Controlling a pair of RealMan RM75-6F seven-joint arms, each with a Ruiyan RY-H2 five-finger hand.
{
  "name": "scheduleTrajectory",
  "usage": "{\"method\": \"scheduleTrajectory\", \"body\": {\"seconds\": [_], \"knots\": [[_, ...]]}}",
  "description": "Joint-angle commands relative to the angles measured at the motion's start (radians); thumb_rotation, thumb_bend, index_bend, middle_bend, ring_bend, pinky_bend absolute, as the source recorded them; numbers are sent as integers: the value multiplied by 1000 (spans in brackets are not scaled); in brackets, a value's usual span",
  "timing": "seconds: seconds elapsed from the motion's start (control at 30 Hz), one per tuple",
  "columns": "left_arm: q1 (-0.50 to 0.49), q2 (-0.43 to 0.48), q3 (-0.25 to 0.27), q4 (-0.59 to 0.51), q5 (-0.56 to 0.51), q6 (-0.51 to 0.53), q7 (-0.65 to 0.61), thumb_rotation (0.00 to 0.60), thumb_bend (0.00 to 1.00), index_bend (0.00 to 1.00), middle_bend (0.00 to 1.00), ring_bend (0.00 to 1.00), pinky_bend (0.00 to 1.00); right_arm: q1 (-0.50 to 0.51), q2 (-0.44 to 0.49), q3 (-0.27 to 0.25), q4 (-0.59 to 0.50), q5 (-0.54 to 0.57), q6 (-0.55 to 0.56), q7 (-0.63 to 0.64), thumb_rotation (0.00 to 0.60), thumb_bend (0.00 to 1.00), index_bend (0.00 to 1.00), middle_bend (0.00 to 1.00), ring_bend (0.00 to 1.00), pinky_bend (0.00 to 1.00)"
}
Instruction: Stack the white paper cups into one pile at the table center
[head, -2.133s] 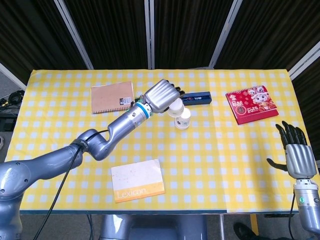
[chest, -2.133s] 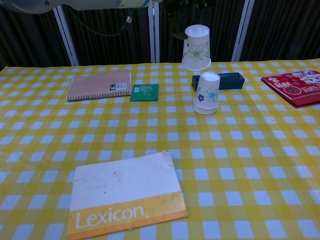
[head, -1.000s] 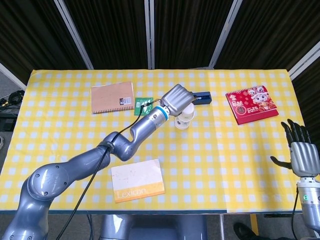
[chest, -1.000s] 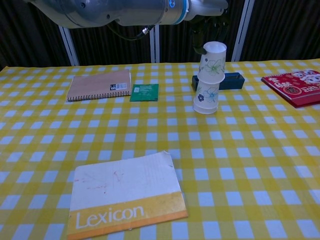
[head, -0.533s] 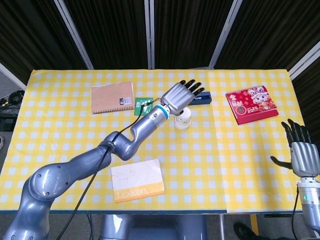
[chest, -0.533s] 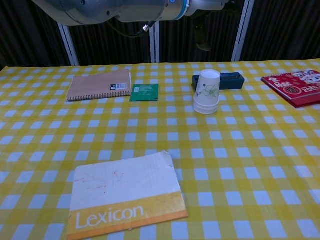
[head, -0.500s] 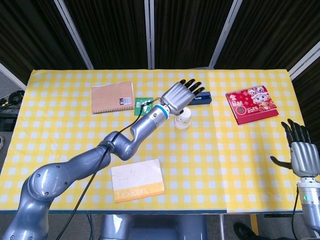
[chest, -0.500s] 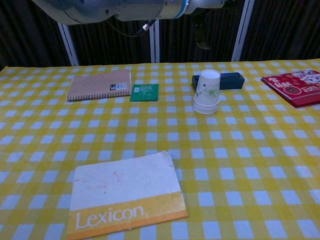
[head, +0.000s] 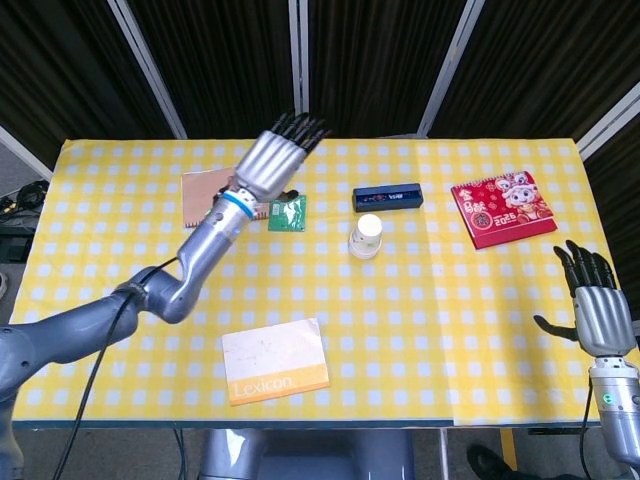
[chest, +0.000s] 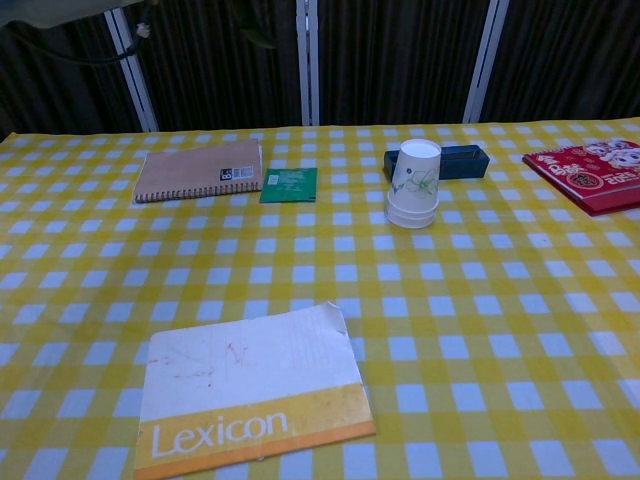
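Two white paper cups with a green flower print stand upside down, nested as one stack (head: 366, 237) (chest: 413, 184), near the middle of the yellow checked table (head: 420, 300). My left hand (head: 272, 162) hovers open over the notebook at the back left, well away from the stack, fingers spread and holding nothing. Its arm shows only at the top left edge of the chest view. My right hand (head: 592, 308) is open over the table's right front edge, fingers apart and empty.
A brown spiral notebook (chest: 201, 169) and a green packet (chest: 289, 184) lie at the back left. A dark blue box (chest: 452, 160) sits just behind the cups. A red booklet (head: 502, 208) is at the back right. A Lexicon pad (chest: 250, 390) lies at the front.
My left hand set the lifted cup over the standing one, let go, then drew back to the left, above the notebook. The right hand has barely moved.
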Motion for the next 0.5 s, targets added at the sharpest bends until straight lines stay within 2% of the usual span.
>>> {"method": "scheduleTrajectory", "body": {"seconds": [0.03, 0.33, 0.5], "knots": [[226, 116, 90, -132, 71, 187, -140, 600, 184, 0, 0, 0, 0, 0, 2, -2, -7, -6, 2, -2, 600, 0, 48, 0, 0, 67], [454, 212, 196, -268, 142, 364, -226, 600, 184, 0, 0, 0, 0, 2, 4, -6, -26, -18, 6, -17, 600, 0, 48, 0, 0, 67], [641, 328, 313, -476, 183, 523, -193, 600, 184, 0, 0, 0, 0, 1, 7, -12, -46, -30, 11, -30, 600, 0, 48, 0, 0, 59]]}}
